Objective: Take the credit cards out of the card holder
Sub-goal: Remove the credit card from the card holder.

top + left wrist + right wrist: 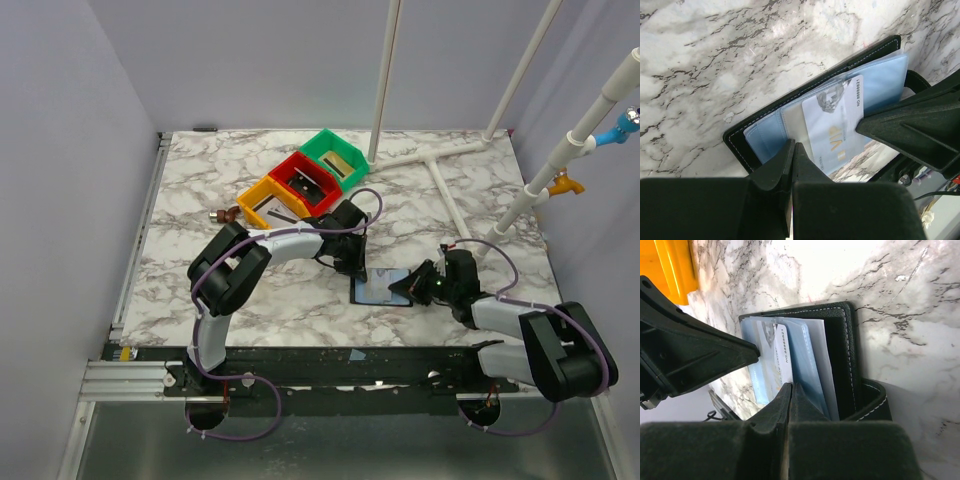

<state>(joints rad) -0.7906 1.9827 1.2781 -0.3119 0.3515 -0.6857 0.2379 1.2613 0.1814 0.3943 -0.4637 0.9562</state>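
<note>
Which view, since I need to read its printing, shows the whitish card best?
The left wrist view: the whitish card lies face up in the open card holder, number and gold lettering visible. The right wrist view shows it foreshortened and partly hidden. From the top, only the holder's bluish patch shows.

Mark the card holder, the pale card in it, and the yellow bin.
card holder (pixel 765 142), left wrist view, bluish inner face.
pale card (pixel 834 125), left wrist view, middle of its face.
yellow bin (pixel 252 190), top external view, far-left rim.
</note>
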